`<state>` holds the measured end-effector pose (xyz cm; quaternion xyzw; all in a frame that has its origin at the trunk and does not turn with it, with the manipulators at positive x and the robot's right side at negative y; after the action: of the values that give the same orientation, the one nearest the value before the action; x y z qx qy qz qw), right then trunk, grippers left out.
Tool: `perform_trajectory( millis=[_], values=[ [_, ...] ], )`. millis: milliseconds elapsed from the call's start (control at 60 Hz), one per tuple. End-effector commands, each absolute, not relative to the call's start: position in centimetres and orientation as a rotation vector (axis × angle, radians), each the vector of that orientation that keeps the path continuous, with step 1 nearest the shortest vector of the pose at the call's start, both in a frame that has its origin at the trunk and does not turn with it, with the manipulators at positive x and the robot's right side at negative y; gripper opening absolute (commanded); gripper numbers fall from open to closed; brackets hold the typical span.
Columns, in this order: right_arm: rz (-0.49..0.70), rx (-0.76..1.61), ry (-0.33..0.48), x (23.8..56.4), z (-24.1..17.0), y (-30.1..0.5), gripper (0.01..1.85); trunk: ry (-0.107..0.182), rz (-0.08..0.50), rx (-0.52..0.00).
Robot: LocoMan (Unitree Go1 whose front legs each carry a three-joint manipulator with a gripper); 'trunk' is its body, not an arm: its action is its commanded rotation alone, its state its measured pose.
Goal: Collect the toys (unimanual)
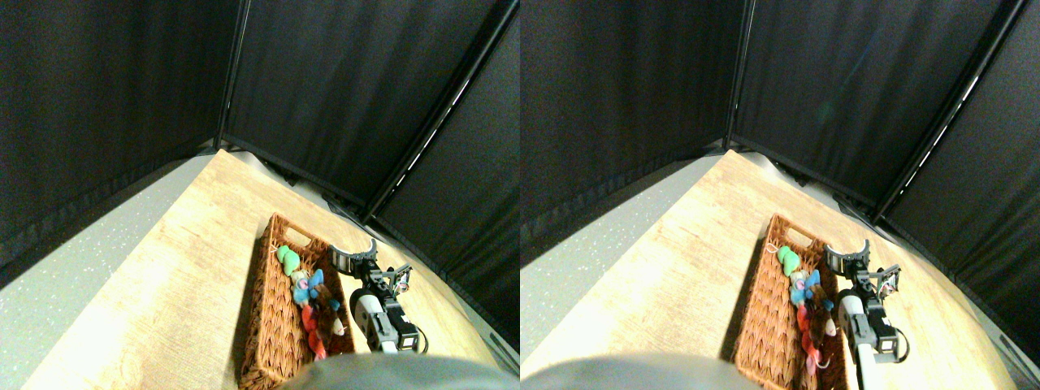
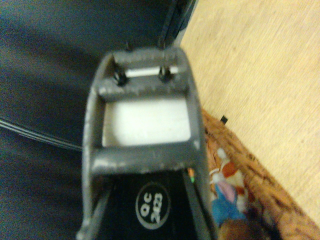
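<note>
Pincer (image 1: 355,262) hangs just beside the basket (image 1: 268,325) of toys (image 1: 313,296) — can't tell if it's open or holding anything — so I'd lift clear of the rim before swinging away.

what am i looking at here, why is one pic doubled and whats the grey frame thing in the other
The wide picture is doubled because it comes from a two-eyed camera on a four-legged robot, looking down at a wooden table. On it sits a wicker basket holding small plush toys: green, blue, brown and red. The grey arm at lower right ends in the right gripper, beside the basket. The other picture comes from a camera on that arm; the grey frame is one of its fingers seen close. Nothing shows as held.
</note>
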<state>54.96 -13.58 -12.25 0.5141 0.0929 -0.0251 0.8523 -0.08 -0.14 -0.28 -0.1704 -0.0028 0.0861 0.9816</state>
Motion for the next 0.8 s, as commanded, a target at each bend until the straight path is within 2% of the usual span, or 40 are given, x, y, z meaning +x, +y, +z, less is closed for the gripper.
perform_trajectory(
  millis=[17,183,433,600,800],
  values=[
    [-0.034,1.088,0.086,54.9,-11.1,-16.3,0.69,0.01,0.137,-0.298],
    [-0.054,1.047,0.021,54.3,-11.1,-20.4,0.7,0.027,0.089,-0.253],
    [-0.126,1.058,-0.023,52.5,-11.7,-23.9,0.74,0.045,0.053,-0.216],
    [-0.212,1.076,-0.029,50.7,-12.9,-25.2,0.8,0.056,0.038,-0.204],
    [-0.276,1.112,-0.017,48.2,-14.9,-25.8,0.72,0.07,0.017,-0.188]
  ],
)
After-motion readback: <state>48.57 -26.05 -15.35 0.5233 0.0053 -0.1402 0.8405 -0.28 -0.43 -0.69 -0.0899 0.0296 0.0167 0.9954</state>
